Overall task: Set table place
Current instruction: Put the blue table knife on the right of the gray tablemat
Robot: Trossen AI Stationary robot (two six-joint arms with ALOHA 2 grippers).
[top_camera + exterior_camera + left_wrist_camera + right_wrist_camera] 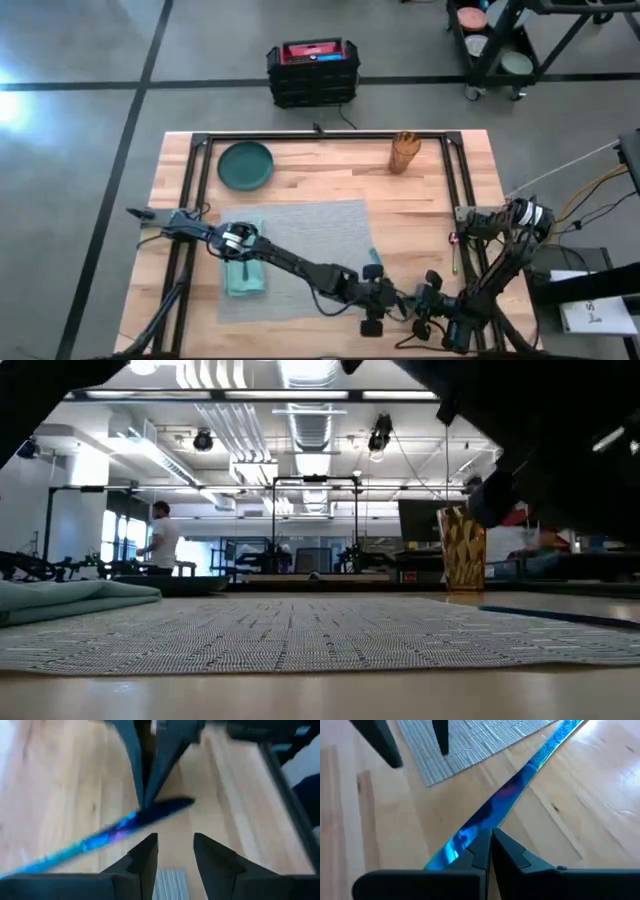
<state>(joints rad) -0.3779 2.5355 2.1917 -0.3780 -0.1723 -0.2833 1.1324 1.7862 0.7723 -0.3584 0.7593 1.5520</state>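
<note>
Here, high view: both grippers meet at the tabletop's (420, 215) near edge, just beyond the placemat's (300, 250) corner. Left wrist view: left gripper (175, 851) gapes, empty, blue utensil (100, 837) ahead. Right wrist view: right gripper (491, 844) pinches the utensil's end; slender grip, so it may pivot or slip.

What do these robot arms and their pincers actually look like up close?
Both arms are dark, nearly black, built from slim jointed segments. The left arm carries a round silvery part near its base, and the right arm has pale cables trailing from its base. Each ends in a pincer, left pincer and right pincer, with two flat, dark, wedge-shaped fingers tapering to points.
</note>
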